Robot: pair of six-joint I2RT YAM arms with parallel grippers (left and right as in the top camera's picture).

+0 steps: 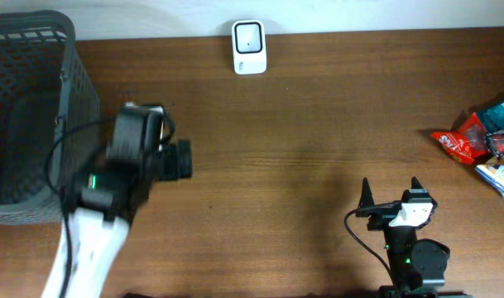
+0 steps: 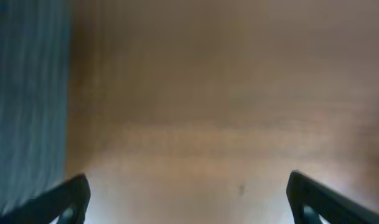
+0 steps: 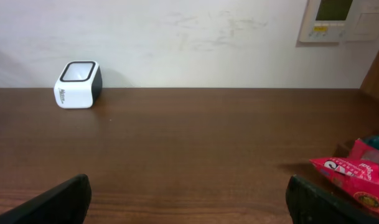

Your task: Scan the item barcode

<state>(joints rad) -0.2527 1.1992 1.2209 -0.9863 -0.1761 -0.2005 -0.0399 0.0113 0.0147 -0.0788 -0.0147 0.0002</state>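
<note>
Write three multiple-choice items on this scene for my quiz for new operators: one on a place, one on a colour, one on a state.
1. Where does the barcode scanner stand on the table?
A. at the far edge, near the middle
B. at the near left corner
C. at the near right corner

2. What colour is the mesh basket?
A. white
B. dark grey
C. red

3. How are the left gripper and the right gripper?
A. both shut on a packet
B. both open and empty
C. one open, one shut

Answers:
1 A, the overhead view shows it at the far edge.
2 B, its mesh is dark grey.
3 B, each wrist view shows fingers wide apart with nothing between.
</note>
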